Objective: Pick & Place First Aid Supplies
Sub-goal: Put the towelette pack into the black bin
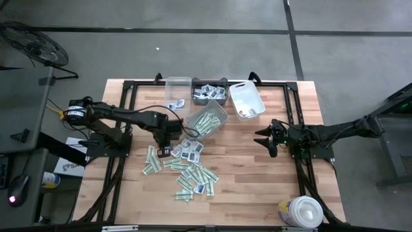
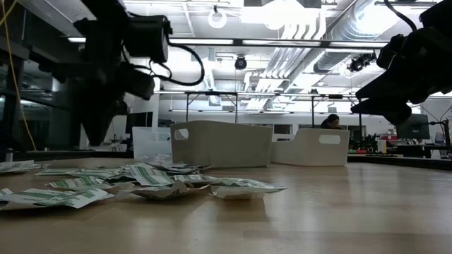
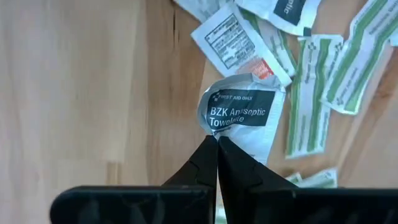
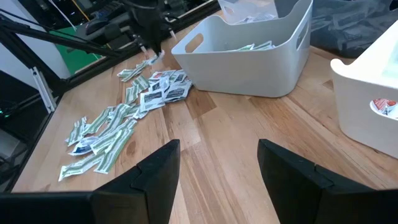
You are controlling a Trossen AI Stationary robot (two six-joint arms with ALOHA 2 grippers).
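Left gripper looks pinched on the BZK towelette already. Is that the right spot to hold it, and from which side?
Yes: the left gripper is shut on the BZK towelette packet's curled-up edge, coming from the bare-wood side. That raised edge is the free lip; its other sides crowd against neighbouring packets.

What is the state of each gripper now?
Left gripper: closed on crumpled white BZK antiseptic towelette packet.
Right gripper: open, holding nothing.

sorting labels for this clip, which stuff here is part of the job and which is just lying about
Job:
- pile of flat sealed green-and-white and white packets
- white BZK towelette packet, pinched by left gripper
- open right gripper

Lying about:
- round white lidded tub
- wooden table
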